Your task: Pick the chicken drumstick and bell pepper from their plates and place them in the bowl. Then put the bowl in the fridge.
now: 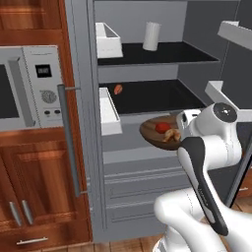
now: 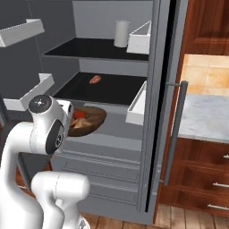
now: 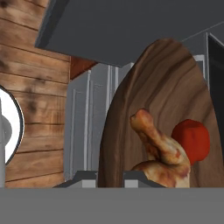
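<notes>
Pincer (image 3: 109, 177) clamped narrow on near rim of bowl (image 1: 150, 132), held up in front of open fridge (image 1: 147, 88). Chicken drumstick (image 3: 159, 151) and bell pepper (image 3: 192, 140) inside bowl, just beyond fingertips, touching each other. Orange-pink food piece (image 1: 118, 89) farther ahead and higher, on fridge shelf.

Home kitchen, rendered. Tall grey fridge (image 1: 142, 123) stands open, dark shelves and white door bins (image 1: 109, 110) visible, long bar handle (image 1: 69, 140) on its door. Built-in steel microwave (image 1: 29, 88) set into reddish wood cabinets (image 1: 34, 182) to one side. On the other side, a pale stone counter (image 2: 205, 116) over wood drawers (image 2: 201, 174), tan tile backsplash (image 2: 208, 74) above it. Wood plank floor (image 2: 179, 221). Food on a fridge shelf (image 2: 95, 79).
</notes>
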Controlling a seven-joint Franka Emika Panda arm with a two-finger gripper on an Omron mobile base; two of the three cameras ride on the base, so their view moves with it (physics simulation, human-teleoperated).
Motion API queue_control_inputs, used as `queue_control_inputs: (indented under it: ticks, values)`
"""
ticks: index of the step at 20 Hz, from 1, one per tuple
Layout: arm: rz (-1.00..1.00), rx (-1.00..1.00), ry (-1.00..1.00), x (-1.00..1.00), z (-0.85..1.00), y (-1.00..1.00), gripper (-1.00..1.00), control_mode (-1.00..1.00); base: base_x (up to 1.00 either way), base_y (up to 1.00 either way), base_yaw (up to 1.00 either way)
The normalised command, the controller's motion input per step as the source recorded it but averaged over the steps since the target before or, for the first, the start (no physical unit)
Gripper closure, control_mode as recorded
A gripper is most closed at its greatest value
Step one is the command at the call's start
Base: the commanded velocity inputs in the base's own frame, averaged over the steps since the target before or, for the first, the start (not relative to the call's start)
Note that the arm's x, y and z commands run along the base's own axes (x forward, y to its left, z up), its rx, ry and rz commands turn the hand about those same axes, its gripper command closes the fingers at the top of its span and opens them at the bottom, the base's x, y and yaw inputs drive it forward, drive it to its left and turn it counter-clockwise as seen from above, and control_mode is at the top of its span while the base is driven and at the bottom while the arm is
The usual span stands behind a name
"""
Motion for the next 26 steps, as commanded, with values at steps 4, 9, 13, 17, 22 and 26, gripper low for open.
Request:
queue_control_inputs:
  ticks: [4,9,13,17,22,26]
  values:
    - [0.0,0.0,0.0,0.0,0.0,0.0,1.0,1.0,0.28,-0.08,-0.11]
    - [0.0,0.0,0.0,0.0,0.0,0.0,1.0,1.0,0.33,-0.01,-0.31]
    - [0.0,0.0,0.0,0.0,0.0,0.0,1.0,1.0,0.37,0.0,-0.2]
    - [0.0,0.0,0.0,0.0,0.0,0.0,1.0,1.0,0.39,0.0,-0.02]
    - [0.0,0.0,0.0,0.0,0.0,0.0,1.0,1.0,0.37,0.0,0.02]
    - [0.0,0.0,0.0,0.0,0.0,0.0,1.0,1.0,0.38,0.0,0.11]
